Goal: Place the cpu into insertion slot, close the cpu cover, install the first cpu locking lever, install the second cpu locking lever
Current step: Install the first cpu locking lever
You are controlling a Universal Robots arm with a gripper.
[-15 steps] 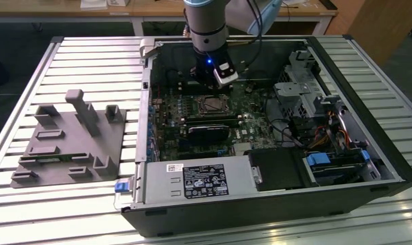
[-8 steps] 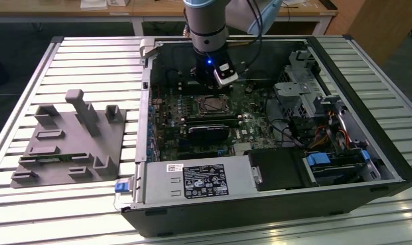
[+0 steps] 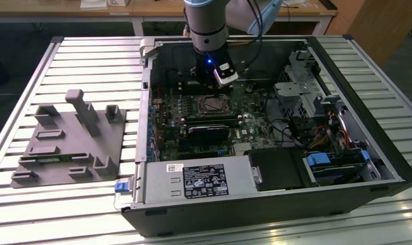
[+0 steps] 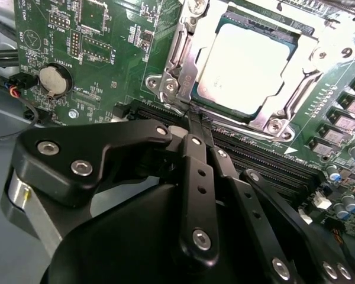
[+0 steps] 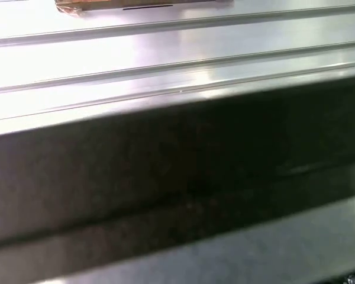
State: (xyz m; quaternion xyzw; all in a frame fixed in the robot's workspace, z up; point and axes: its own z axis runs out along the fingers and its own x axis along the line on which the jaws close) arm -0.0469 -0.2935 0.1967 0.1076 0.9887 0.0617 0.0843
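Observation:
The cpu point(image 4: 245, 65) lies flat in the insertion slot point(image 3: 213, 104), its silver-grey top bright under the light. The cpu cover point(image 4: 183, 56), a silvery frame, lies down around it with the chip showing through its window. My gripper point(image 4: 195, 123) stands just off the socket's edge, over the long black slots beside it, and its black fingers point(image 4: 196, 171) are drawn together at the tips. Nothing shows between them. In the exterior view the gripper point(image 3: 207, 86) hangs inside the open computer case, just behind the socket.
A grey holder block point(image 3: 70, 138) sits on the slatted table at the exterior view's left. A black card point(image 3: 209, 130) and power supply point(image 3: 192, 181) lie in front of the socket. Drive cage and cables point(image 3: 315, 117) fill the right. A coin cell point(image 4: 52, 80) sits on the board.

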